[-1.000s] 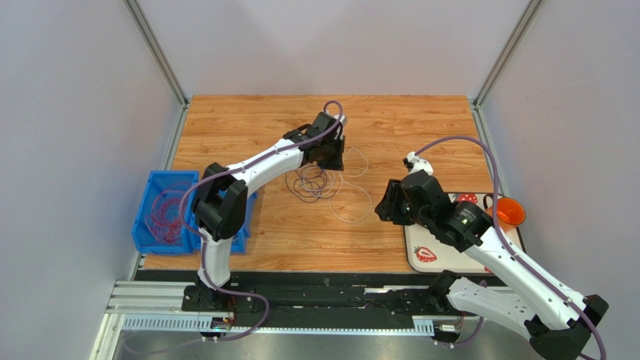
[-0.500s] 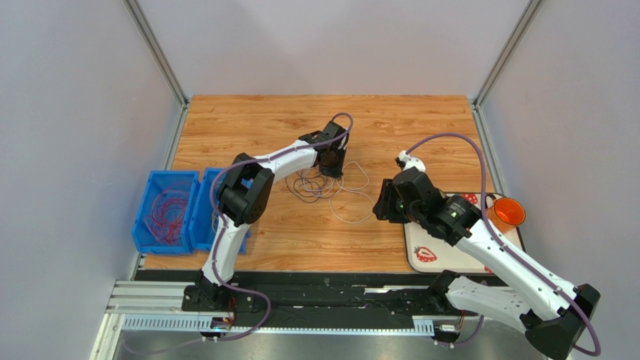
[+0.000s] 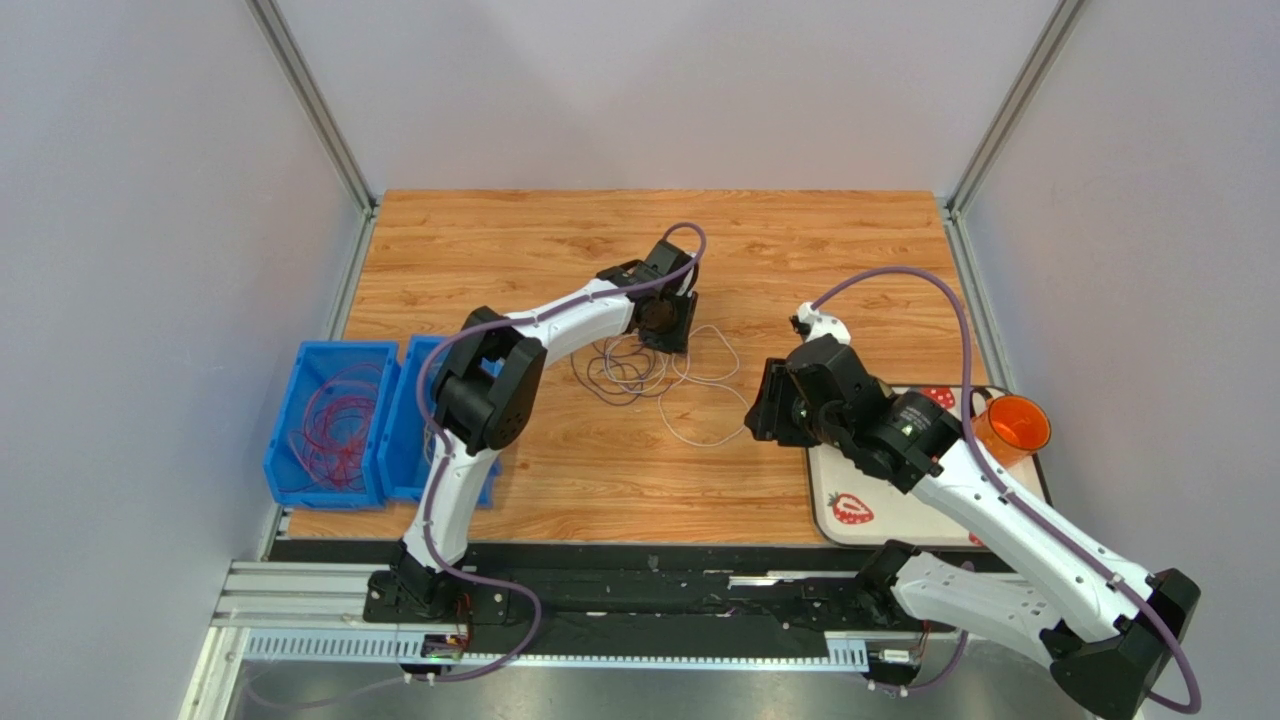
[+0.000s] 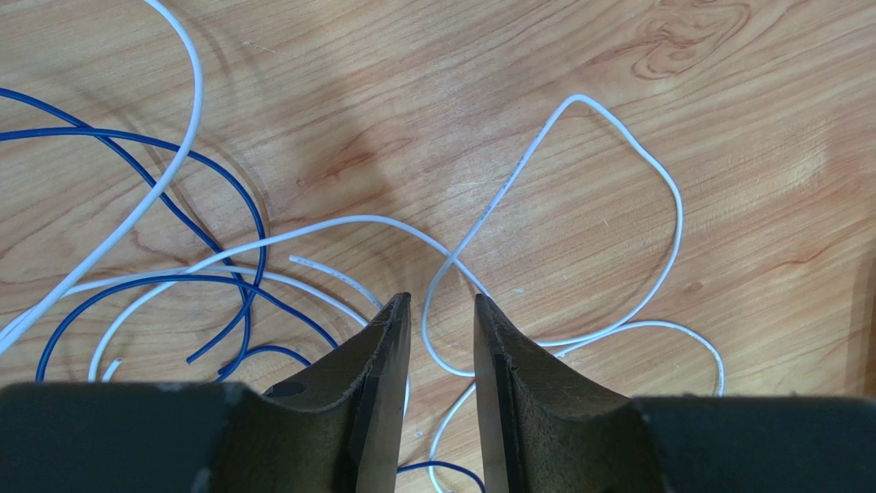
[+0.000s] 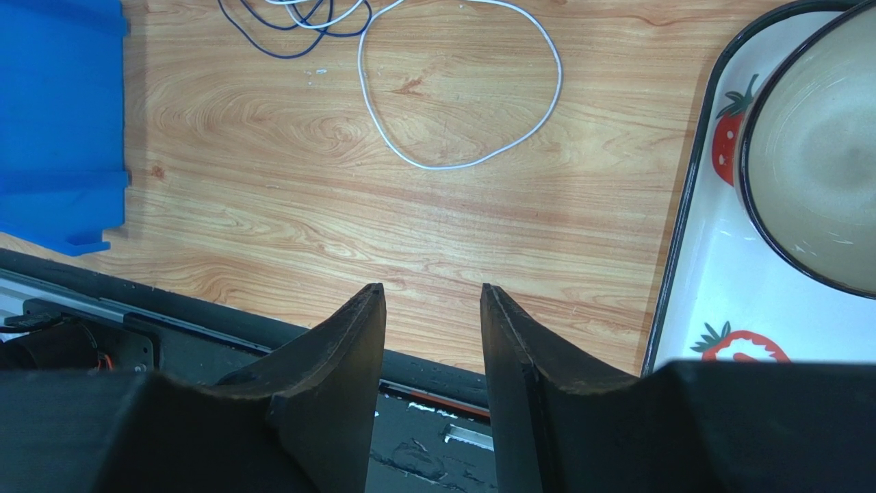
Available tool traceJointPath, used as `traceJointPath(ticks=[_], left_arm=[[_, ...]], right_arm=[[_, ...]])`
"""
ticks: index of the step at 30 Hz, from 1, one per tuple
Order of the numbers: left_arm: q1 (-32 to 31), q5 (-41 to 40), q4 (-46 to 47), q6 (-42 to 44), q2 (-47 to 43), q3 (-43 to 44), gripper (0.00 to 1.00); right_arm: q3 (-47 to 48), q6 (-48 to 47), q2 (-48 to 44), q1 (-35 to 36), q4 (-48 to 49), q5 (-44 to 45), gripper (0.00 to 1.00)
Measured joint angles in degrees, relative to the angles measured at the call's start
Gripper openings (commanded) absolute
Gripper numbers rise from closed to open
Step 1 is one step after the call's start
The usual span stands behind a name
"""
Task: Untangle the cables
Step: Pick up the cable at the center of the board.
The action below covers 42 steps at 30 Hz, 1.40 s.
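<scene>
A loose tangle of cables (image 3: pixel 628 371) lies mid-table, thin white and dark blue wires, with a white loop (image 3: pixel 709 428) trailing to the right. My left gripper (image 3: pixel 666 324) is low over the tangle's far side. In the left wrist view it (image 4: pixel 441 300) is open, and a bend of the white cable (image 4: pixel 579 99) lies on the wood between the jaws; blue cable (image 4: pixel 134 134) loops to the left. My right gripper (image 3: pixel 766 402) hovers right of the white loop, open and empty (image 5: pixel 432 290), with the white loop (image 5: pixel 452 166) ahead of it.
Two blue bins (image 3: pixel 298 450) stand at the table's left edge, one holding red wires (image 3: pixel 337 420). A white strawberry tray (image 3: pixel 849 507) with an orange cup (image 3: pixel 1017 425) sits at the right; the tray (image 5: pixel 699 308) and a bowl (image 5: pixel 823 154) show in the right wrist view.
My left gripper came down from above onto the far side of the tangle and is still moving slowly, its jaws opening. The right arm shifted only slightly.
</scene>
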Motion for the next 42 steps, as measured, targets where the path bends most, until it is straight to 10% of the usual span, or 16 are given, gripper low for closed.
traceJointPath(ticks=[9, 31, 42], left_arm=[[-0.3, 0.0, 0.0, -1.1, -0.7, 0.0, 0.53], [-2.0, -4.9, 0.0, -1.4, 0.8, 2.3, 0.53], [-2.1, -6.0, 0.0, -2.3, 2.1, 2.3, 0.31]], right_arm=[[-0.9, 0.0, -0.8, -0.1, 0.0, -0.2, 0.43], [-1.0, 0.0, -0.7, -0.3, 0.0, -0.9, 0.43], [-1.7, -0.1, -0.7, -0.5, 0.1, -1.4, 0.43]])
